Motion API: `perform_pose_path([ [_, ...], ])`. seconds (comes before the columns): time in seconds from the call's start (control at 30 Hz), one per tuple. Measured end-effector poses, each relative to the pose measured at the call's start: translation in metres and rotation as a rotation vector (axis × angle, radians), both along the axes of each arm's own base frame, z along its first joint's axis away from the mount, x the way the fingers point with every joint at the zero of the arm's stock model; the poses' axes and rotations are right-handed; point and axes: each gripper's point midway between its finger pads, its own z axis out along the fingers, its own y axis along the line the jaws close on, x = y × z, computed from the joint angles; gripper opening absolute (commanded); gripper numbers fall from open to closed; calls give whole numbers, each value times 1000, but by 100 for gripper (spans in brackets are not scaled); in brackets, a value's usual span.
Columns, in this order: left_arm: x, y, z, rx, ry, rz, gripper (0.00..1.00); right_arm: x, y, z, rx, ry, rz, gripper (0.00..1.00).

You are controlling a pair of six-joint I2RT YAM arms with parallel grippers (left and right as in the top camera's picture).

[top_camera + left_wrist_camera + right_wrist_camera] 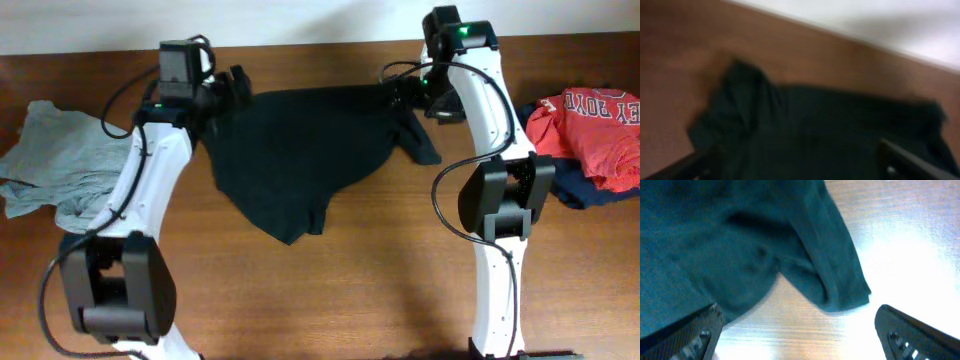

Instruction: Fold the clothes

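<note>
Flattening is looking like the step in hand: the black T-shirt (300,150) is lying skewed on the table (350,290) between your arms; left gripper (238,88) and right gripper (400,95) are both gaping at its far corners, holding nothing. Next, you are needing paired edge pinches.

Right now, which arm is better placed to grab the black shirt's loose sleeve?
Right. The right gripper hovers open beside the black T-shirt sleeve; the left gripper is across the shirt.
</note>
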Motion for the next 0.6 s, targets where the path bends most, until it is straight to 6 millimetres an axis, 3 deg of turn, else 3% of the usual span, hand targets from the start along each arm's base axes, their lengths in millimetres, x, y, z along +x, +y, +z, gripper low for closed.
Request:
perform_pose_path([
  [0.13, -37, -41, -3, 27, 100, -116, 79, -21, -8, -1, -8, 84, 18, 99],
  [0.23, -69, -67, -17, 56, 207, -199, 74, -26, -11, -1, -17, 105, 33, 99],
  [0.4, -112, -86, -36, 114, 356, -294, 62, -28, -14, -2, -34, 110, 66, 100],
  [0.6, -146, -119, -43, 180, 415, -435, 61, -30, -16, -9, -47, 121, 99, 99],
])
